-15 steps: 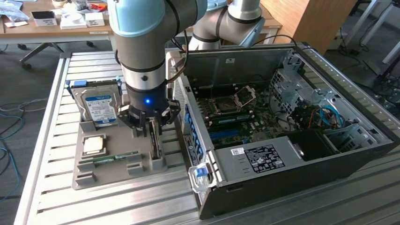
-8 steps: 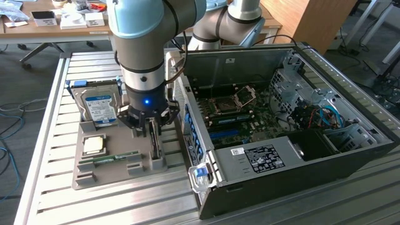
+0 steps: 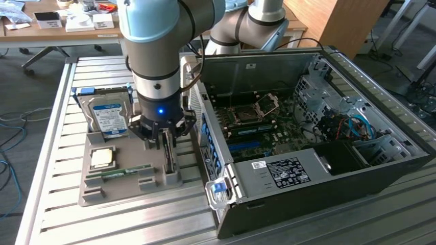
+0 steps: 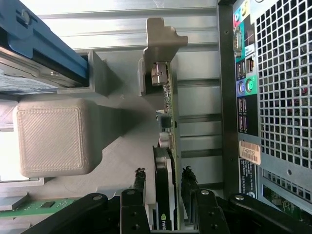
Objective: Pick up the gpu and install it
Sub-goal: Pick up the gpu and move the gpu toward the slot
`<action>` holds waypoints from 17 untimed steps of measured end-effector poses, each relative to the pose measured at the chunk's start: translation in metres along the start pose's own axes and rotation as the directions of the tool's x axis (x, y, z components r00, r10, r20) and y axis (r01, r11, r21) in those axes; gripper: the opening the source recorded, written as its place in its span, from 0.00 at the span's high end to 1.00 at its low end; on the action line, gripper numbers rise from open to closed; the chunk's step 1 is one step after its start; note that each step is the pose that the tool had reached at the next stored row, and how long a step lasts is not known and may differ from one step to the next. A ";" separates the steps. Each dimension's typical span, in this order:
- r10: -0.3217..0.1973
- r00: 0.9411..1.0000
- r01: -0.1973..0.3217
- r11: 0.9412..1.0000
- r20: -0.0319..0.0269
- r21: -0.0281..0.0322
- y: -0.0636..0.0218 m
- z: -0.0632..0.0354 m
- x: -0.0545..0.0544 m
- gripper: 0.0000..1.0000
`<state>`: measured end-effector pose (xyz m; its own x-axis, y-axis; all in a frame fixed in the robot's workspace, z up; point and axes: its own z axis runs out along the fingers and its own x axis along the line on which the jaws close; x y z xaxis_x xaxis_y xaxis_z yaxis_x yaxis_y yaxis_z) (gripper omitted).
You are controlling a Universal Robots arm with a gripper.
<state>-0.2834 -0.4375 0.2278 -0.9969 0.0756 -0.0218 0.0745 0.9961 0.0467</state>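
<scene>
The gpu [image 3: 169, 159] stands on its long edge in a slot of the grey holder tray [image 3: 116, 186], just outside the open computer case [image 3: 307, 138]. My gripper [image 3: 163, 139] is lowered straight over it. In the wrist view the gpu [image 4: 165, 146] runs between my fingers, with its black face and green board edge showing. The gripper [image 4: 164, 178] is open, one fingertip [image 4: 140, 178] on each side of the card with a narrow gap to it. The card still rests in the holder's end post [image 4: 161, 44].
The tray also holds a blue-labelled hard drive [image 3: 109, 115], a CPU [image 3: 102, 157] and a green RAM stick [image 3: 126, 172]. The case's rear panel [image 4: 273, 73] is close beside the card. The motherboard [image 3: 262, 122] lies exposed inside the case.
</scene>
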 end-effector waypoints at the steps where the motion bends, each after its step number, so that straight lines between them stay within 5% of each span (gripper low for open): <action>1: 0.000 1.000 0.000 1.000 0.000 0.000 0.0002 0.0002 0.000 0.57; 17: 0.000 1.000 0.000 1.000 0.000 0.000 0.0017 0.0015 0.001 0.57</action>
<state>-0.2838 -0.4357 0.2264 -0.9969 0.0756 -0.0218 0.0745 0.9961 0.0467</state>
